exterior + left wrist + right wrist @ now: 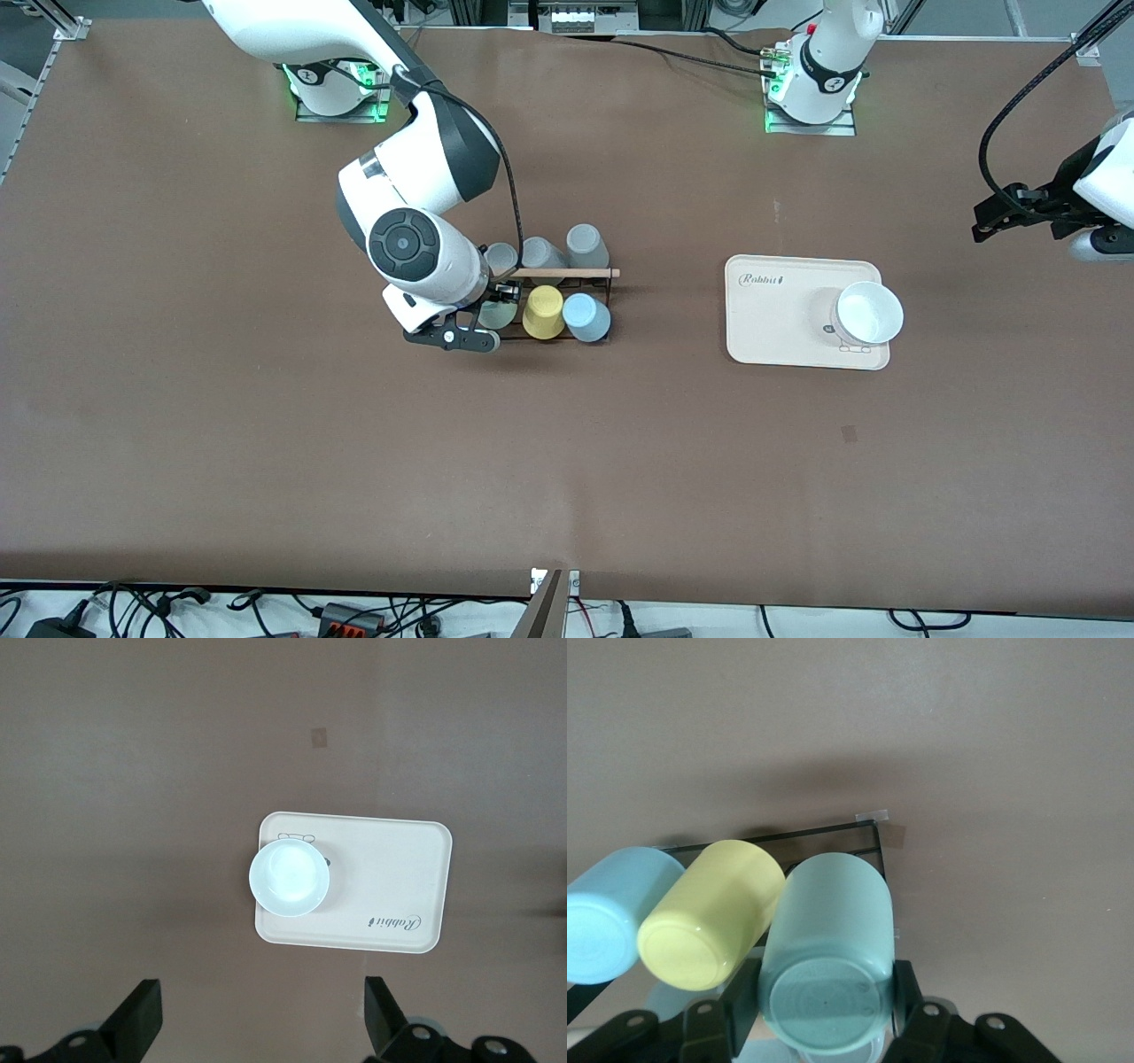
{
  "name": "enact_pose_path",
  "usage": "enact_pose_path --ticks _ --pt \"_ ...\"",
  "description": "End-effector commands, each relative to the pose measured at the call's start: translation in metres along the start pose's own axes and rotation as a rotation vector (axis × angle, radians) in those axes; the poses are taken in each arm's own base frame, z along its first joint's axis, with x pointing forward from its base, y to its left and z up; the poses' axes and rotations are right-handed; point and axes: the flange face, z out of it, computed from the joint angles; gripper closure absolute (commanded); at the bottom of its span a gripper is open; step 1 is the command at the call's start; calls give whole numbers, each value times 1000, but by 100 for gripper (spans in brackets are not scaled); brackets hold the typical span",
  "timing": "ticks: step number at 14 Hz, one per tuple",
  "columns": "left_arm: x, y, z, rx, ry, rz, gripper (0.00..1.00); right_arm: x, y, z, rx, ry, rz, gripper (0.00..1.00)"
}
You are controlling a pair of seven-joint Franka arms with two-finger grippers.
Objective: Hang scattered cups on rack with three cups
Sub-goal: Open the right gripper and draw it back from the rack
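Clamping the mint green cup (827,979) on the rack (567,274), the right claw (824,1014) grips tight; left claw (261,1023) waits wide open, empty.

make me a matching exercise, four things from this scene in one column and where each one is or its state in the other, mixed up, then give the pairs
Column one:
1. mint green cup
2. yellow cup
3. white bowl
4. left gripper

Column two:
A. on the cream tray
B. open, up over the table at the left arm's end
C. on the rack, between the mint green cup and the light blue cup
D. gripped upside down between the fingers of the right gripper, at the rack

Pairs: 1-D, 2-C, 3-A, 4-B
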Motion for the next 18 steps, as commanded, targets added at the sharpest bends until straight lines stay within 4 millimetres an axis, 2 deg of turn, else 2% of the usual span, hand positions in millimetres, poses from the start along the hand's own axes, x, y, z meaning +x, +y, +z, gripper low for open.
enact_pose_path --ticks 1,2,3,4,5,7,9,11,13,15,18 --pt "-4 -4 -7 -18 -1 25 0 2 -10 9 -22 15 18 100" --pt "-4 -4 -7 -19 -1 36 0 4 -14 15 -12 26 57 100" --pt "-4 -5 -7 -19 -1 39 0 5 -15 16 -1 31 103 76" --pt "-4 -6 -7 -19 -1 37 0 10 -12 14 11 31 164 1" --pt "-4 -5 -7 -19 -1 39 0 7 -14 8 11 45 176 0" --pt "-4 -6 -7 -19 -1 37 0 6 -10 -27 33 68 180 0" --pt "-4 -5 -7 -19 -1 39 0 9 0 -58 35 73 192 0" --pt "-4 -5 -7 -19 -1 39 0 12 20 -93 41 75 207 0" --pt "-4 -5 -7 -19 -1 39 0 21 54 -127 69 93 221 0" --pt "-4 -5 -7 -19 -1 39 0 33 89 -133 42 56 183 0" --pt "-4 -5 -7 -19 -1 39 0 59 144 -138 36 36 234 0"
